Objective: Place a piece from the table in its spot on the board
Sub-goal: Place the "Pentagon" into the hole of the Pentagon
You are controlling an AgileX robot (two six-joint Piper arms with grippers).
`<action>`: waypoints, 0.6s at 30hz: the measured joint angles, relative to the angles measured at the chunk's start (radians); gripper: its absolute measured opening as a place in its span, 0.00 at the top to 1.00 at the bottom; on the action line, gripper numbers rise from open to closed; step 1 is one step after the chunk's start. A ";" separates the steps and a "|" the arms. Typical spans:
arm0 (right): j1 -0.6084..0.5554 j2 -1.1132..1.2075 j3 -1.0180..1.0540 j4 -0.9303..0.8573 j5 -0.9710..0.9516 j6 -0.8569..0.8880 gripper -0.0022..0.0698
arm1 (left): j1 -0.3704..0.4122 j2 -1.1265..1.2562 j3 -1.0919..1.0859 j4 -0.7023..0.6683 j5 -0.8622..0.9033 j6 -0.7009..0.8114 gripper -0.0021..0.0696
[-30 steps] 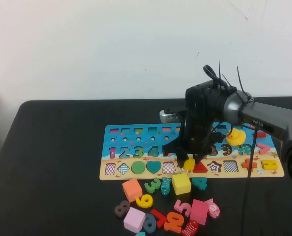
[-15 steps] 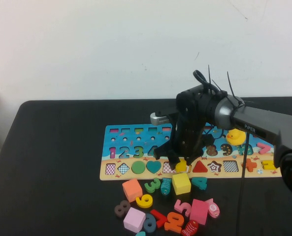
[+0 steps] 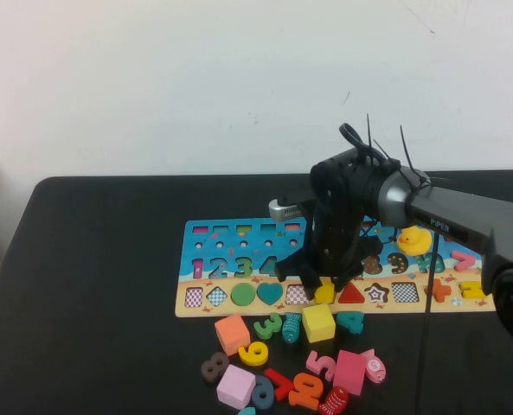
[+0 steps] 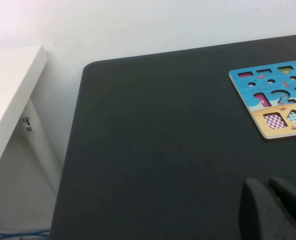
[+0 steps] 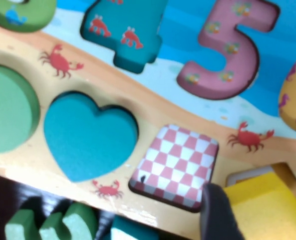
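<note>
**Right claw holds a yellow piece low over the board's shape row**

From the high view I see my right claw down at the front row of the puzzle board, clenched on a small yellow piece. The piece sits between the checkered square recess and the red triangle. On the right wrist view one dark fingertip presses against the yellow piece, which hangs over a cream-edged recess just beside the checkered square recess. I cannot tell whether the piece is touching the board or just above it. In that same view the teal heart and green circle are seated in their slots.

Loose pieces lie on the black worktop in front of the board: a yellow cube, an orange block, a lilac block and a pink block among several numbers. A yellow duck sits on the board's right part.

My left claw shows only in its own wrist view as a dark shape over bare worktop, well apart from the board's corner; it is clenched shut on nothing.
</note>
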 joint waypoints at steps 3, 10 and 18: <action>0.000 0.000 0.000 -0.007 0.007 0.002 0.45 | 0.000 0.000 0.000 0.000 0.000 0.000 0.97; 0.000 0.000 0.000 -0.026 0.023 0.004 0.45 | 0.000 0.000 0.000 0.000 0.000 0.000 0.97; 0.000 0.000 0.000 -0.026 0.028 0.020 0.28 | 0.000 0.000 0.000 0.000 0.000 0.002 0.97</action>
